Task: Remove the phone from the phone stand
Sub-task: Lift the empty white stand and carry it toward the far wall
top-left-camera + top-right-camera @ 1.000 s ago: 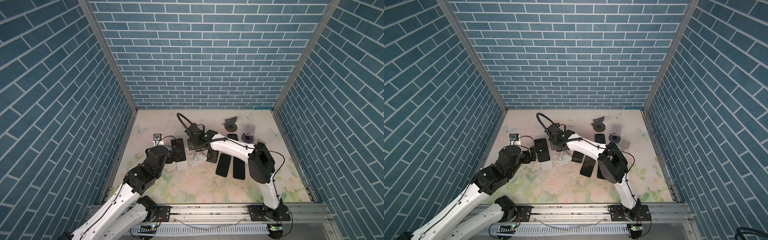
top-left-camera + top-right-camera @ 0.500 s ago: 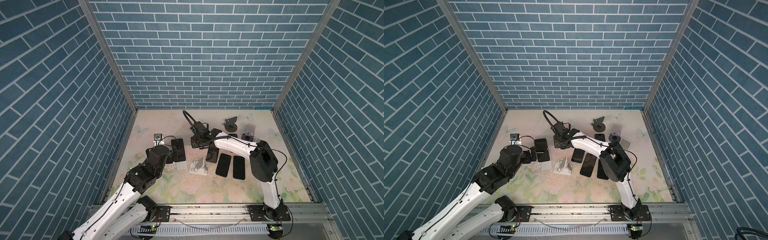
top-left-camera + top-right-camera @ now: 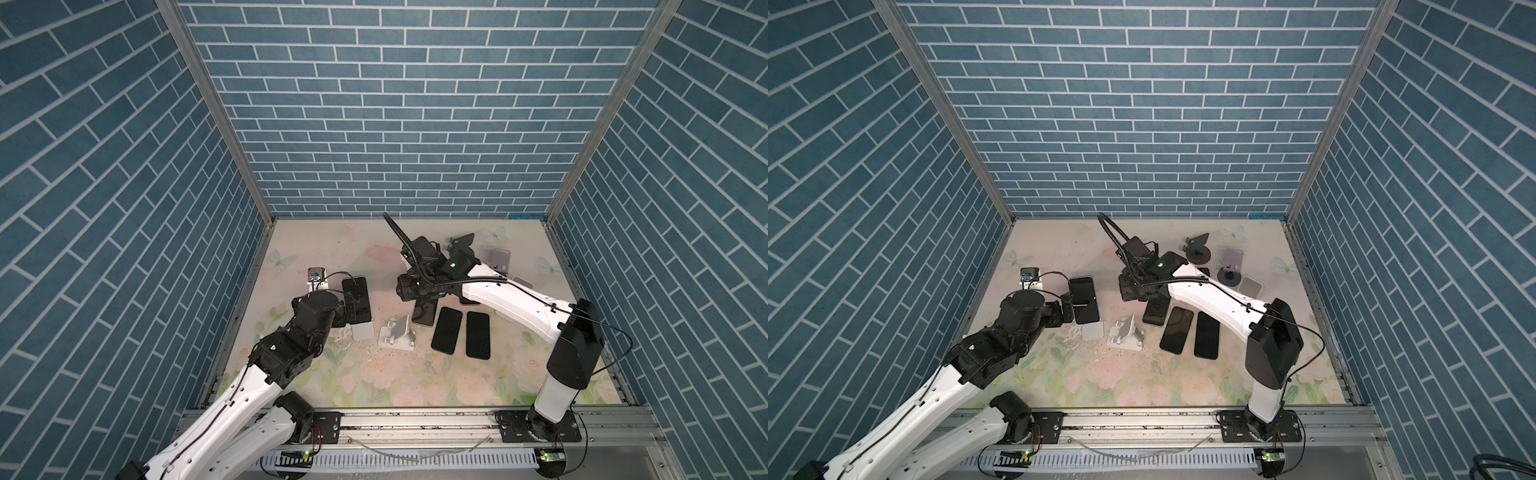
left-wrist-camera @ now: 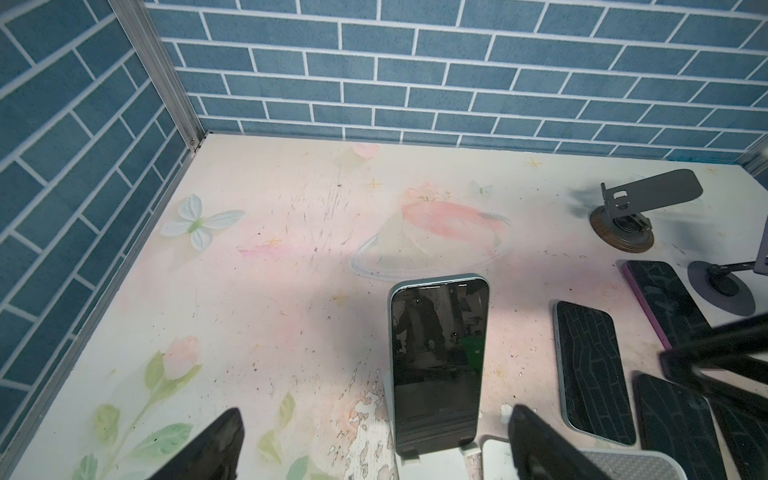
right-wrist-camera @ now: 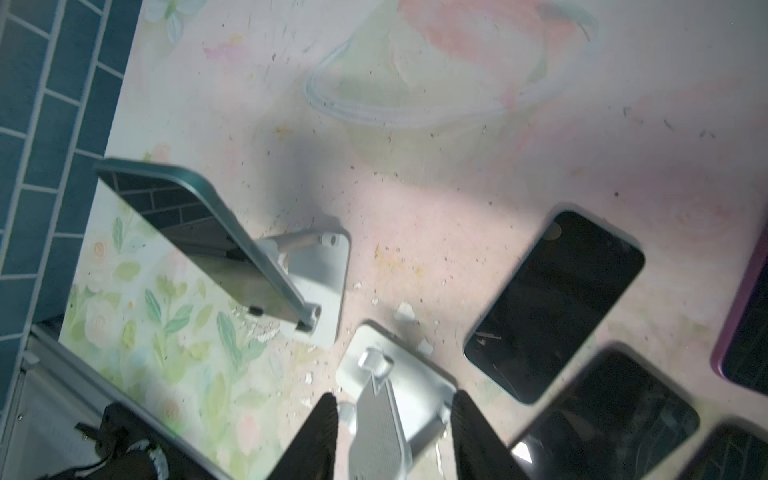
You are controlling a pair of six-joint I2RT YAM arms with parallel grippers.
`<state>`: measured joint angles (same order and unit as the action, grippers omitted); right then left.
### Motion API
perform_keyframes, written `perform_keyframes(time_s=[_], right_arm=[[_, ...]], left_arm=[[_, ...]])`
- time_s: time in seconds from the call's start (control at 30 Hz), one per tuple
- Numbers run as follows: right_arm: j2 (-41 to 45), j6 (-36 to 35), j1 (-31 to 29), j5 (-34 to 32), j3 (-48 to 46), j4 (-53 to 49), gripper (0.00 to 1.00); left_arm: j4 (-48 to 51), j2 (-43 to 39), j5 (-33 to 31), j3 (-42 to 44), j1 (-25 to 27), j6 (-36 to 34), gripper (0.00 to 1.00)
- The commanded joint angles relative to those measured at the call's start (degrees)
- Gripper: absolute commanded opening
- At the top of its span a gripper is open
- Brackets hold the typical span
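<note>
Two black fingers (image 4: pixel 216 440) of the left gripper (image 4: pixel 376 415) stood spread wide and held nothing. Just beyond them, in line with the gap, the phone (image 4: pixel 438 365) leaned back with its dark screen facing the gripper. Its lower edge was seated in the lip of the white phone stand (image 4: pixel 432 463). Whether the fingers touched the phone could not be told.

In both top views this pair sat on the left side of the floral table (image 3: pixel 374 386), about midway between its near and far edges. Close by on the right, an empty stand (image 3: pixel 397 332) of the same pale colour rested with its plate tilted up.

The right gripper (image 5: pixel 392 395) hung over the middle of the table, a little farther back than the empty stand. Its fingers were apart and gripped nothing, and its wrist view looked down past them onto that stand.

Three dark phones (image 3: pixel 446 330) lay flat, screens up, side by side just right of the empty stand. Farther back on the right, two round-based stands (image 3: pixel 1198 249) stood near the far wall. Blue brick-patterned walls (image 3: pixel 395 104) enclosed the table on three sides.
</note>
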<state>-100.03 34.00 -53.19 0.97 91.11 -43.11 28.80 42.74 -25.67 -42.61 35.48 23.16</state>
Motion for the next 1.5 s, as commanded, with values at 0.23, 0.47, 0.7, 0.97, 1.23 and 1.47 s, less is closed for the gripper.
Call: perform_keyframes(time_s=[0.23, 0.47, 0.7, 0.97, 1.23, 1.47], right_arm=[[1.0, 4.3, -1.0, 8.1, -4.4, -8.3, 0.44], [-0.4, 6.9, -1.8, 11.2, -6.7, -4.2, 0.39], [-2.4, 7.9, -2.1, 11.5, -6.8, -2.8, 0.32], [-3.3, 9.1, -2.3, 11.9, -7.1, -2.1, 0.18], [-3.7, 9.3, -2.4, 13.0, -7.4, -1.3, 0.0], [-3.0, 8.5, -2.4, 12.6, -5.5, -1.5, 0.0]], left_arm=[[-0.6, -0.1, 1.0, -0.3, -0.4, 0.0, 1.0], [-1.2, -0.4, 1.1, 0.2, -0.4, 0.1, 1.0], [-1.4, -0.6, 1.5, 0.5, -0.4, 0.2, 1.0], [-1.7, -0.7, 1.2, 0.8, -0.4, 0.1, 1.0], [-1.8, -1.6, 1.1, 1.5, -0.4, 0.6, 1.0], [-1.6, -2.2, 1.0, 1.8, -0.4, 0.9, 0.99]])
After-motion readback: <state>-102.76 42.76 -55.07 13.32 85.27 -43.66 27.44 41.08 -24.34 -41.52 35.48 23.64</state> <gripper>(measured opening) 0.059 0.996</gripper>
